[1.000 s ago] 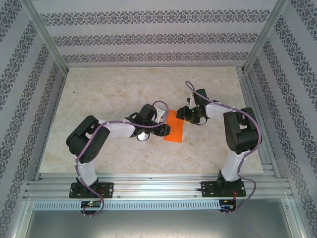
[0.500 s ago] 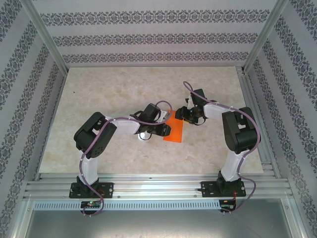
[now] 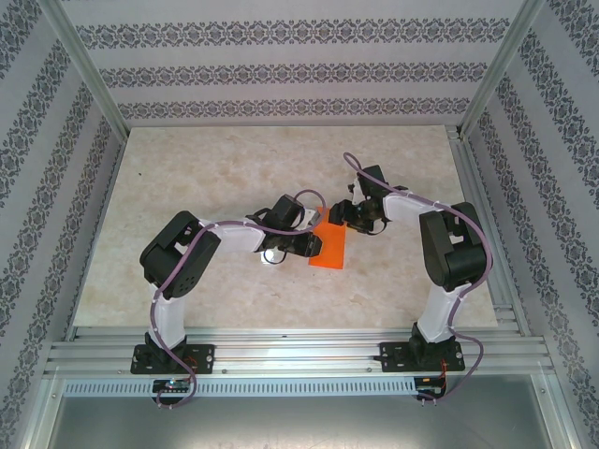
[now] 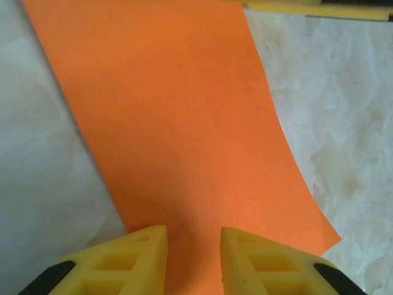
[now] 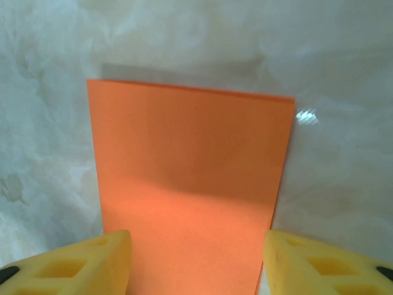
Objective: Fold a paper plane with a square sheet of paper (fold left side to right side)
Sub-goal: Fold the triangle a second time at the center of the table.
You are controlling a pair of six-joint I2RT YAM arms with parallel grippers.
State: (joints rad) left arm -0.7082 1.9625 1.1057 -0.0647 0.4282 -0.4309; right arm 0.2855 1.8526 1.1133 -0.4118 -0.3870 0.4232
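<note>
Two robot arms meet over an orange sheet of paper (image 3: 331, 251) lying flat on a pale marbled tabletop (image 3: 206, 168), seen from above as a narrow oblong rather than a square. The left tool (image 3: 314, 245) covers one long edge of the sheet, and the right tool (image 3: 344, 217) sits over its far corner, so neither that edge nor that corner can be made out from overhead. From the left wrist, the left tool (image 4: 192, 236) shows its yellow fingers (image 4: 144, 252) set narrowly apart with nothing between them, the sheet (image 4: 184, 123) running beneath. The sheet's near end is cut off by the fingers and the frame. A thin yellow strip (image 4: 319, 8) past its far end is cropped too hard to identify. From the right wrist, the right tool (image 5: 195, 246) stands wide and holds nothing, its fingers (image 5: 92, 261) straddling the sheet (image 5: 190, 166). The sheet's far edge and both far corners are plain, while its near end is lost below the frame. Whether either tool's tips touch the paper cannot be told. A small bright glint (image 5: 305, 115) lies just beside one far corner.
</note>
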